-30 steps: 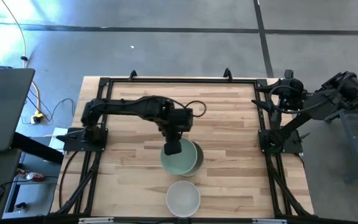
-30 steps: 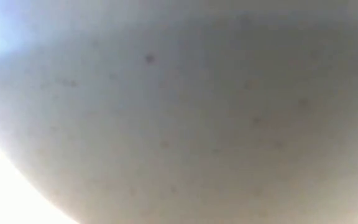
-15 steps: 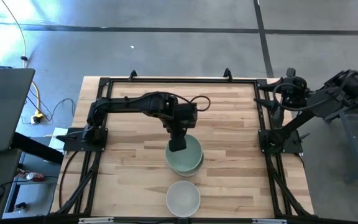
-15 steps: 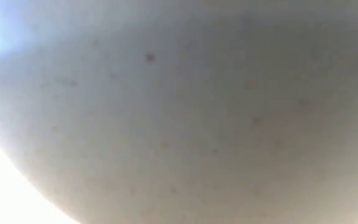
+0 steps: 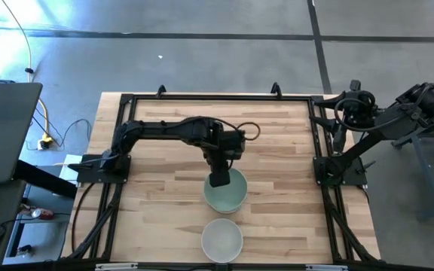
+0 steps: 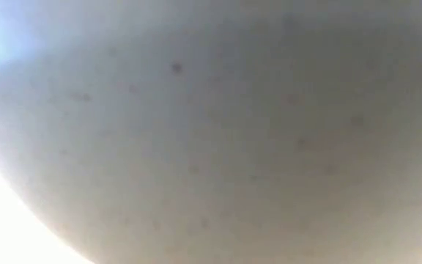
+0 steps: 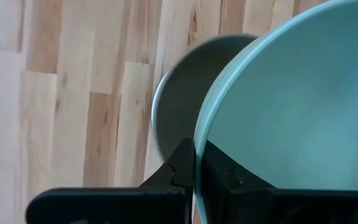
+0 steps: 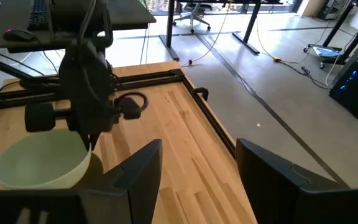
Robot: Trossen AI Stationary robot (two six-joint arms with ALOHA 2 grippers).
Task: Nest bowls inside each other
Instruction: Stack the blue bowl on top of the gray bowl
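Looking straight down, the high view shows the left gripper (image 5: pixel 218 179) over the middle of the worktop (image 5: pixel 157 188), at the far rim of the pale mint green bowl (image 5: pixel 226 193). The left wrist view adds what that view misses: the fingers (image 7: pixel 182 167) are clenched on the mint bowl's rim (image 7: pixel 199 149), one inside and one outside, and a darker bowl (image 7: pixel 178 106) sits partly behind and under it; its colour is hard to judge, perhaps olive grey-green. From above this lower bowl barely shows. A white bowl (image 5: pixel 222 239) stands near the front edge, apart from the mint one. That makes three bowls countable here: one mint, one dark, one white. The low view is filled by a pale blurred surface, probably the white bowl's side, and hides everything else. The right gripper (image 8: pixel 197 162) waits at the worktop's right edge, its fingers spread and holding nothing; its wrist view shows the left arm and the mint bowl (image 8: pixel 39 160) across the worktop.
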